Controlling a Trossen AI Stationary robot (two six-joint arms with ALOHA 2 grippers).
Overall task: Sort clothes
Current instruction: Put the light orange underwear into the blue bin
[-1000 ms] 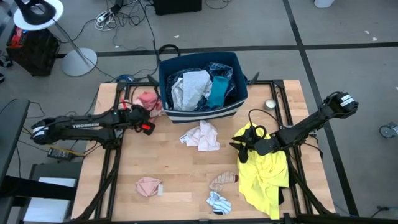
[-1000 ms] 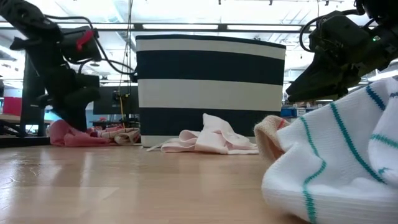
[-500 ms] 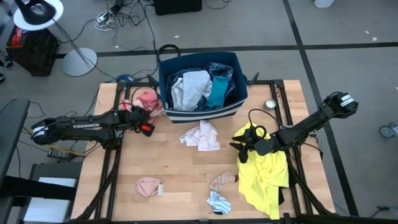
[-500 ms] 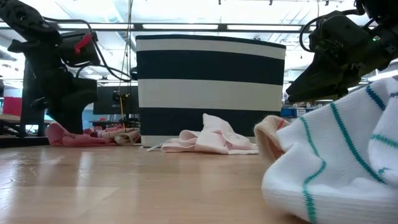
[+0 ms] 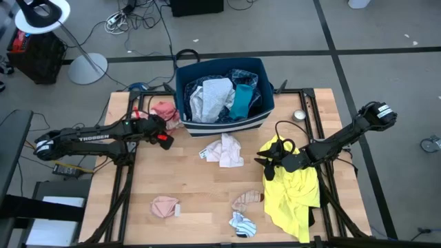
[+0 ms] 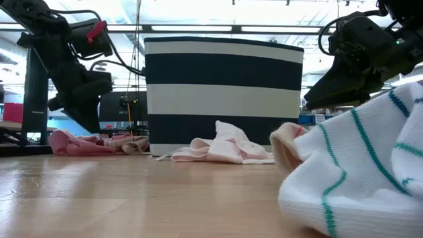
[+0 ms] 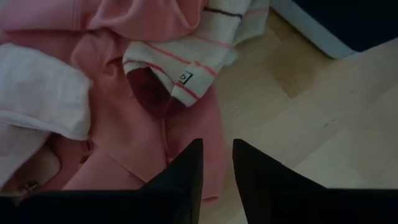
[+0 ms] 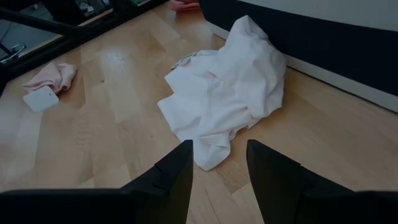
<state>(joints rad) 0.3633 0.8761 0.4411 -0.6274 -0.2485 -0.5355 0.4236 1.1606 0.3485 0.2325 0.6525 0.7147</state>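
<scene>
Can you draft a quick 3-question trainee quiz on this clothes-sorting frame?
1. True or false: the right gripper holds the yellow shirt.
2. Which garment pile lies just ahead of the left gripper? A) pink pile B) striped sock C) yellow shirt
3. Fill in: the pale pink garment lies on the table in front of the navy ____.

Key: 1 false, its fingers are open and empty; 2 A; 3 bin.

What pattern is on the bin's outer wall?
Navy and white horizontal stripes on the bin, clearest in the low view.
</scene>
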